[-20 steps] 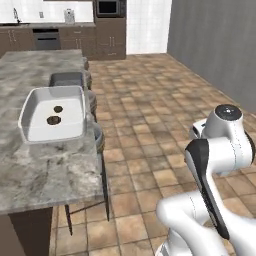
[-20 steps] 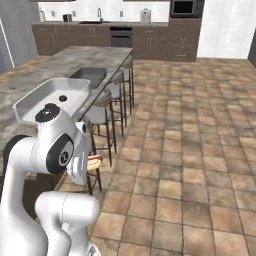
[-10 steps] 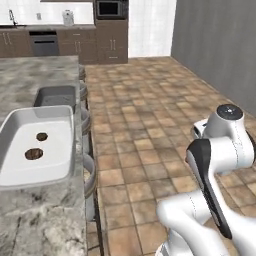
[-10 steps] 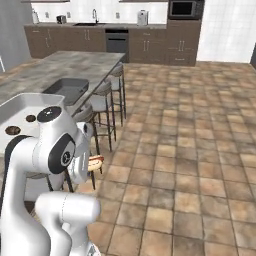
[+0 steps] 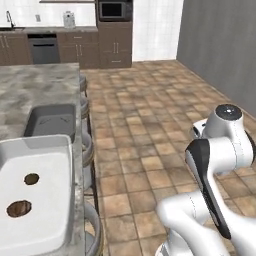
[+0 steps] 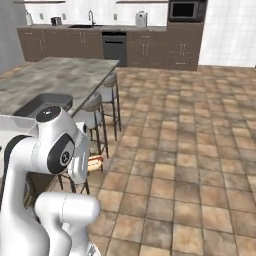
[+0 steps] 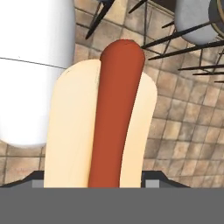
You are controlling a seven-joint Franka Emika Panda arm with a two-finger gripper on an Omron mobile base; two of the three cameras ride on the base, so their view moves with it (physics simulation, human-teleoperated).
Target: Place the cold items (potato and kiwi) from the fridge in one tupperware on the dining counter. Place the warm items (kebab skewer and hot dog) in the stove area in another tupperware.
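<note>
A hot dog (image 7: pixel 105 127), a red sausage in a pale bun, stands lengthwise between my gripper's (image 7: pixel 98 181) fingers, which are shut on its near end. Its tip pokes out beside my arm, the hot dog (image 6: pixel 95 161) hanging low over the floor. On the marble dining counter (image 5: pixel 35 85) sits a white tupperware (image 5: pixel 57 150) holding the potato (image 5: pixel 19 208) and the smaller kiwi (image 5: pixel 31 178). Just beyond it is a dark grey tupperware (image 5: pixel 50 120), also seen as the dark grey tupperware (image 6: pixel 45 102), with nothing inside. The kebab skewer is out of view.
Bar stools (image 6: pixel 107 82) line the counter's edge, one stool (image 5: pixel 87 147) close to the white tupperware. Dark cabinets with a dishwasher (image 6: pixel 115 47) and microwave (image 5: pixel 115 10) run along the far wall. Open tiled floor (image 6: pixel 200 150) lies to the right.
The whole picture has shifted: the base has driven forward along the counter, so the tupperwares sit closer and further left. The hot dog stays in the gripper.
</note>
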